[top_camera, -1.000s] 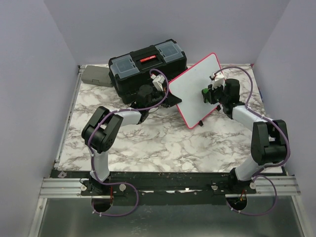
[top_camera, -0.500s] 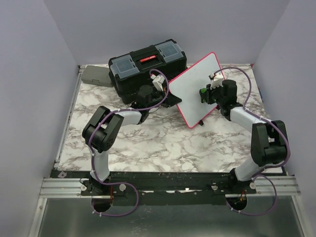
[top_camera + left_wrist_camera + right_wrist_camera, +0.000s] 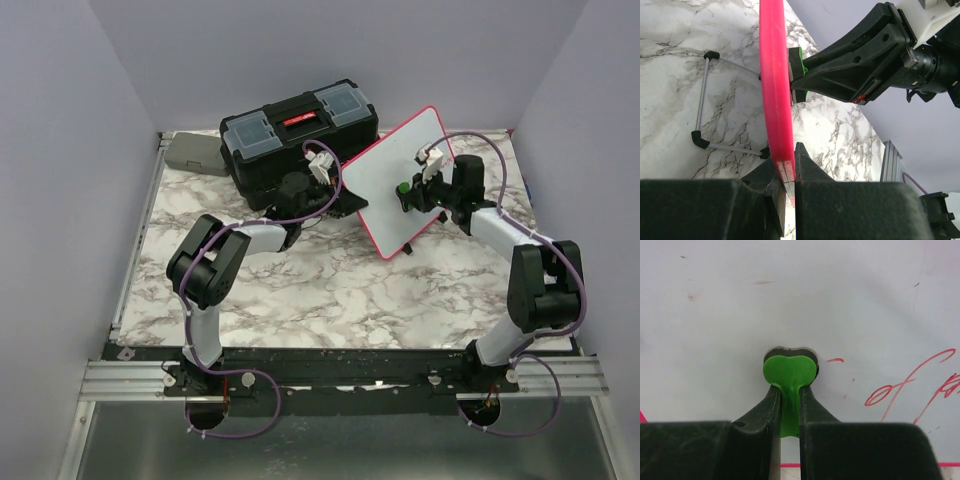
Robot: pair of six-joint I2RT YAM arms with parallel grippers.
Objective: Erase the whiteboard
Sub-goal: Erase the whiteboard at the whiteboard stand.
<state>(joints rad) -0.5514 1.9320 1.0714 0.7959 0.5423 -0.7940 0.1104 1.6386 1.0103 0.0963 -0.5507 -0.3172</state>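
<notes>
Right now: whiteboard (image 3: 395, 175) propped tilted, just right of centre toward back of table (image 3: 300, 290), just beside toolbox (image 3: 298, 130). Left gripper (image 3: 789, 165) pinched on pink frame, steadying it. Right gripper (image 3: 789, 410) clamped on green eraser (image 3: 790, 370), pad against board face. Red writing (image 3: 912, 385) near eraser, unwiped. Best bet: sweep across it with firm, even pressure, left hold tight.

Back wall (image 3: 330, 50): plain pale lavender panel, evenly lit.
Side walls: the same lavender, left (image 3: 60, 150) and right (image 3: 590, 130) — they close the surface in on three sides.
Surface (image 3: 330, 290): white marble pattern with grey veins, matte.
Near edge: aluminium rail (image 3: 340, 375) running across the front.
Below the rail: dull grey metal sheet (image 3: 340, 445).
Far-left corner: small grey box (image 3: 195, 153), just beside a black toolbox (image 3: 295, 130) with grey lid compartments and a red latch.
Light: diffuse — shadows fall soft.
</notes>
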